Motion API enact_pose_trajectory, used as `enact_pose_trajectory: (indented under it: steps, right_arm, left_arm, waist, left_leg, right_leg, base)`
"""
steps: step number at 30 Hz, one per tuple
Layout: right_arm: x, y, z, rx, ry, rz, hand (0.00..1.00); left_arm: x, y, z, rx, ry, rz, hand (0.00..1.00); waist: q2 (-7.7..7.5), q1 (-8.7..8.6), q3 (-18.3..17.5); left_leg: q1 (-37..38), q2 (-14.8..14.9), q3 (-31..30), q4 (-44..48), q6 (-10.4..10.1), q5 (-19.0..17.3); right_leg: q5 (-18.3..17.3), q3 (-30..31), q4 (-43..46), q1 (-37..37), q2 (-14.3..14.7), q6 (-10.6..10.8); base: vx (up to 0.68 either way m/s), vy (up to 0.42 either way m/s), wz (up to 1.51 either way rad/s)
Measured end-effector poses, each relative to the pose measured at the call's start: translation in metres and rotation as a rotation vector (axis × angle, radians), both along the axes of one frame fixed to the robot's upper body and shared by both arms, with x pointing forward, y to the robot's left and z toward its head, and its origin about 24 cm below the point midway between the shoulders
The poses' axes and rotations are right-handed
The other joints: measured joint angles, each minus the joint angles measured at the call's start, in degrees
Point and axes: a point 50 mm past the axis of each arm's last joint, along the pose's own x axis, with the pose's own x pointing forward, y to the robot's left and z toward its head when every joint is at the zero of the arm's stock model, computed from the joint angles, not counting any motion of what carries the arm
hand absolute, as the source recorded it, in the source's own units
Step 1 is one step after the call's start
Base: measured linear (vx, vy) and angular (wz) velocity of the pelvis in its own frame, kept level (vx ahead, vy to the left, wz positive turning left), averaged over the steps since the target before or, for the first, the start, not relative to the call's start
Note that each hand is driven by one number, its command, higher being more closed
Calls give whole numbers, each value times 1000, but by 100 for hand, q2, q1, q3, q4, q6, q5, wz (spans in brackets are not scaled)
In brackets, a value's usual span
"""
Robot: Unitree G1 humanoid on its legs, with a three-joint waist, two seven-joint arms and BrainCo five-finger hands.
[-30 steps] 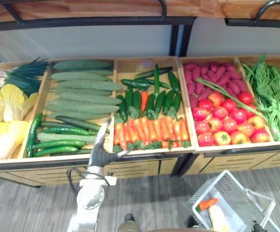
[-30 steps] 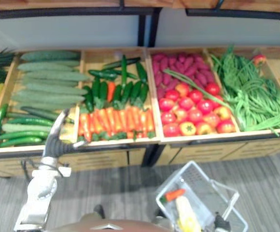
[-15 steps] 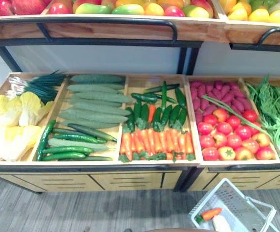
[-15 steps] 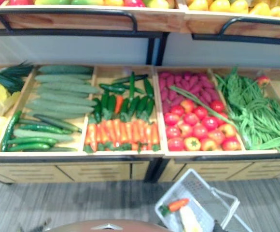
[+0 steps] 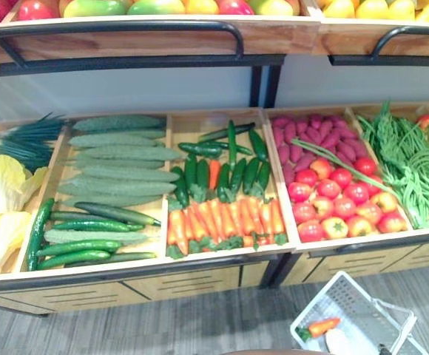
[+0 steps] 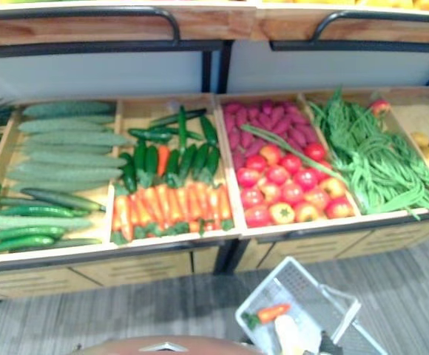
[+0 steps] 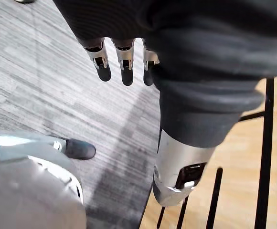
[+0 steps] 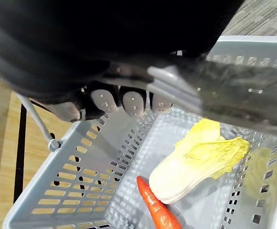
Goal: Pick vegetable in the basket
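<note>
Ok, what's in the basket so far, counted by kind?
Carrot: 1
Pale yellow cabbage: 1
Total: 2 vegetables in the grey basket

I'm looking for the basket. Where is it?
The basket hangs low on the right in the eye views, in front of the tomatoes, its handle in the right hand, with a carrot and cabbage inside.
</note>
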Motion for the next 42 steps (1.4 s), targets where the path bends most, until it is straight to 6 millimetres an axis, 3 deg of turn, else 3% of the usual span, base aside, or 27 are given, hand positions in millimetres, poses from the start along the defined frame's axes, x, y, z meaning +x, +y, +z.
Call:
enact_pose_trajectory:
  steps: [5,9,11,14,16,17,18,19,20,21,22,24,27,28,29,32,34,36,37,38,39,42]
  right_arm:
    - [9,2,1,-2,-12,42,100]
    - [15,2,2,-4,-36,47,100]
    - [17,2,2,2,-65,25,100]
    - [26,2,6,-4,-116,34,100]
    - [41,6,9,-11,-165,75,100]
    - [50,8,12,-18,-188,107,100]
    - [66,11,15,-18,-221,151,100]
    - [74,14,16,-12,-242,159,100]
    - [75,15,16,-7,-246,159,100]
    - [73,14,15,-1,-231,141,100]
    - [72,16,12,11,-213,140,100]
    - [73,21,10,27,-201,156,100]
    - [73,24,7,46,-179,154,100]
    - [74,23,7,47,-177,152,100]
    - [73,21,7,41,-174,154,100]
    - [72,16,9,25,-164,166,100]
    - [63,14,7,25,-144,160,100]
    - [49,14,4,26,-114,155,100]
    - [49,15,4,25,-110,164,100]
    - [54,16,5,22,-117,189,100]
    - [60,17,6,18,-127,207,100]
    - [80,28,8,31,-154,274,100]
  left_arm:
    - [6,0,1,6,-1,-76,0]
    - [9,1,1,10,-1,-119,0]
    - [17,4,2,19,-13,-150,0]
    - [28,4,4,38,-10,-266,0]
    - [27,4,3,36,7,-278,0]
    - [30,4,3,39,7,-283,0]
    - [26,1,2,34,19,-294,0]
    - [29,3,3,43,12,-303,0]
    - [31,3,4,50,5,-308,0]
    - [34,4,5,56,-7,-312,0]
    - [30,4,5,57,-1,-314,0]
    - [29,4,5,58,3,-314,0]
    - [35,5,6,59,-17,-308,0]
    - [37,2,5,52,-26,-305,0]
    - [38,-2,5,39,-34,-297,0]
    - [45,-10,4,18,-52,-285,0]
    - [50,-16,3,4,-64,-288,0]
    - [53,-20,3,-3,-71,-298,0]
    - [53,-20,3,-3,-73,-297,0]
    - [54,-20,3,-4,-75,-299,0]
    - [58,-22,4,-4,-93,-304,0]
    - [73,-17,12,38,-181,-293,0]
  waist:
    - [38,-67,176]
    - [-24,-80,407]
    - [-92,-97,560]
    - [-69,-101,636]
    - [-28,-101,668]
    - [-5,-89,721]
    - [192,26,783]
    - [169,-83,892]
    - [128,-87,924]
    - [87,-71,953]
    - [87,-68,946]
    - [93,-81,945]
    - [93,-46,945]
    - [112,-59,921]
    - [232,-53,867]
    - [381,-80,845]
    - [461,-117,798]
    - [430,-222,807]
    - [426,-224,809]
    - [370,-179,835]
    - [315,-176,859]
    - [35,130,1042]
  left_leg:
    - [104,-2,-23,-31,-2,-2]
    - [252,17,-25,-3,-22,-52]
    - [38,72,-18,692,11,-424]
    - [-468,309,336,1896,64,-1082]
    - [-456,522,967,2168,120,-1320]
    - [-375,567,1379,2148,253,-1399]
    - [-228,673,1915,1794,440,-1323]
    - [-116,720,2359,1761,444,-1294]
    - [-19,696,2604,1732,450,-1296]
    - [174,659,3083,1723,510,-1315]
    - [276,645,3506,1737,529,-1325]
    - [302,660,4086,1796,533,-1327]
    - [291,818,4773,2032,532,-1327]
    - [281,928,4961,2155,531,-1327]
    - [252,1010,5143,2190,525,-1283]
    - [264,1138,5381,2361,526,-1194]
    - [332,1409,5310,2810,575,-1159]
    - [356,2092,4977,4080,640,-971]
    - [339,2283,4868,4441,642,-817]
    - [85,2310,4362,4756,375,-900]
    - [-190,1938,3615,4417,217,-1245]
    - [-558,212,813,2885,287,-1451]
  right_leg:
    - [-34,-14,44,79,0,-30]
    - [-331,60,589,-18,-61,-38]
    - [-496,227,1030,-173,-152,-102]
    - [-411,881,1278,-654,-89,-91]
    - [119,1272,1170,-1014,132,-422]
    - [838,1247,854,-1215,319,-772]
    - [1635,1021,242,-1206,546,-936]
    - [748,348,1361,-1356,486,-1070]
    - [101,-83,2198,-1409,347,-1125]
    - [-573,-702,3289,-1284,65,-1067]
    - [-782,-994,3852,-1069,-115,-1018]
    - [-822,-991,4162,-804,-208,-882]
    - [-1025,-967,3321,-471,-72,-492]
    - [-1113,-1010,2804,-371,115,-430]
    - [-1112,-945,2325,-333,335,-431]
    - [-1112,-856,1662,-294,566,-433]
    - [-1121,-822,1387,-78,690,-451]
    - [-1113,-830,1003,407,878,-465]
    - [-1115,-778,965,467,903,-469]
    - [-1155,-538,1016,536,799,-549]
    - [-1158,-309,1137,424,644,-551]
    - [-1154,482,1336,284,197,-546]
  base:
    - [0,0,0]
    - [0,-1,-1]
    - [-18,7,-16]
    - [-74,56,-81]
    - [-139,148,-188]
    - [-263,194,-263]
    - [-283,170,-283]
    - [-271,140,-231]
    - [-184,121,-184]
    - [-181,148,-198]
    - [-129,100,-195]
    - [-113,20,-175]
    - [-75,-135,-145]
    - [-70,-255,-131]
    - [-55,-215,-126]
    - [-59,-222,-97]
    - [-44,-168,-41]
    - [-43,-109,-12]
    - [-41,-39,-33]
    - [-39,71,-47]
    - [-33,123,-68]
    - [-3,220,-115]
